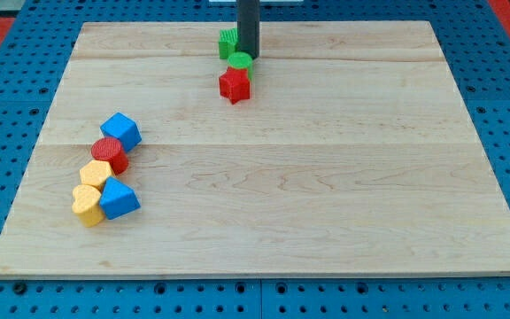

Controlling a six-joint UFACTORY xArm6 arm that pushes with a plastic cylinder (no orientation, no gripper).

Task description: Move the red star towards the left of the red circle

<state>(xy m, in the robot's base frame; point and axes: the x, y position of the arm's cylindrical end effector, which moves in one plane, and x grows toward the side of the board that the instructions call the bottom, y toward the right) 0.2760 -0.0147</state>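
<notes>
The red star (234, 85) lies near the view's top, just left of centre. The red circle (110, 154) lies at the view's left, in a cluster of blocks. My tip (248, 57) stands just above and right of the red star, touching a green round block (240, 61) that sits between the tip and the star. A green star-like block (227, 42) is to the left of the rod, partly hidden by it.
Around the red circle: a blue cube (120, 130) above it, a yellow hexagon (95, 174) and a yellow heart-like block (86, 203) below it, and a blue wedge-shaped block (118, 199) at the lower right. The wooden board (326, 195) lies on a blue pegboard.
</notes>
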